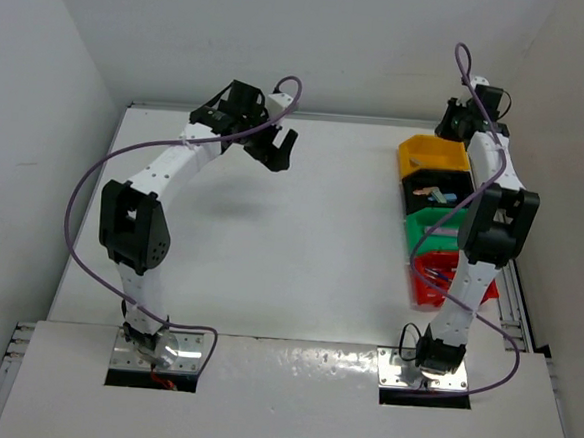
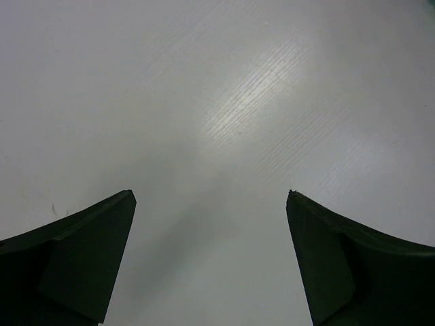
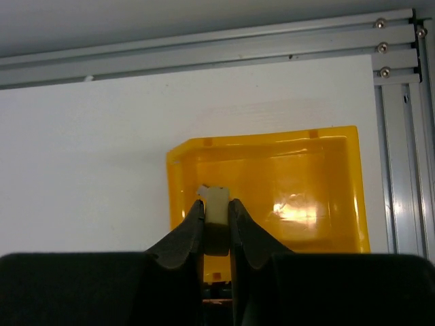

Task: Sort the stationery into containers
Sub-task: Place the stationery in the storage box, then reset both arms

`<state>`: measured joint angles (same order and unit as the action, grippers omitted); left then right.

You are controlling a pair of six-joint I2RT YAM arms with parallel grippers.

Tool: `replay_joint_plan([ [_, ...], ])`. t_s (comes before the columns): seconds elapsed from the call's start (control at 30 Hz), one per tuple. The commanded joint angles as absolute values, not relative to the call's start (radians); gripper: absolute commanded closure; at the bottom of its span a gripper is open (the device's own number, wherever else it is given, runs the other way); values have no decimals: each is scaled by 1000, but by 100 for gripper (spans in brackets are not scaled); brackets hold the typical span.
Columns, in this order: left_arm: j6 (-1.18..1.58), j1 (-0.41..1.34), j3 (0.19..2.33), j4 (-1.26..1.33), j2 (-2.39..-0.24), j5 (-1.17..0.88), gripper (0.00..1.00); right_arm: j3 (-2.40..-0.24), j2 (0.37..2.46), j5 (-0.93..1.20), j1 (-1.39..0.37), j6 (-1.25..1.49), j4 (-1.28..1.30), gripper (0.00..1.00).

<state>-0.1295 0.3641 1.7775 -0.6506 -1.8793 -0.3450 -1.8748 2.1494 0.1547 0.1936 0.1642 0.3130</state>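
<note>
My right gripper (image 3: pixel 216 202) is shut on a small pale cream eraser-like block (image 3: pixel 216 196), held above the near wall of the yellow container (image 3: pixel 265 134), whose inside shows a small pale grey piece and glare. In the top view the right gripper (image 1: pixel 457 118) hangs behind a row of four containers: yellow (image 1: pixel 417 148), black (image 1: pixel 411 192), green (image 1: pixel 419 220) and red (image 1: pixel 425 289). Small pastel stationery (image 1: pixel 436 194) lies in the black one and thin pens (image 1: pixel 436 279) in the red one. Over bare white table, my left gripper (image 2: pixel 210 193) stands wide open with nothing between its fingers; the top view shows it (image 1: pixel 275 148) raised at the back centre-left.
An aluminium rail (image 3: pixel 401 170) runs along the table's right edge beside the containers, and another runs along the back edge (image 3: pixel 204 47). White walls close in the table on three sides. The right arm (image 1: pixel 481 242) partly covers the green and red containers.
</note>
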Motion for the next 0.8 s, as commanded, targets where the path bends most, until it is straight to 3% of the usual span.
replay_joint_plan([
  [0.0,-95,351,1819,-661,-1870,-293,0,-1931,2169,106,199,123,245,77],
  [0.17,-58,342,1861,-676,-1897,-158,0,-1947,2175,101,199,124,262,60],
  [0.27,-15,325,1908,-707,-1934,-114,0,-1989,2146,139,199,118,311,44],
  [0.43,-11,261,1908,-709,-1925,-156,0,-1984,2030,279,198,155,491,31],
  [0.57,55,184,1846,-674,-1875,-184,0,-1798,1824,422,193,190,638,24],
  [0.77,74,55,1746,-621,-1749,-172,0,-1432,1502,384,199,157,600,18],
])
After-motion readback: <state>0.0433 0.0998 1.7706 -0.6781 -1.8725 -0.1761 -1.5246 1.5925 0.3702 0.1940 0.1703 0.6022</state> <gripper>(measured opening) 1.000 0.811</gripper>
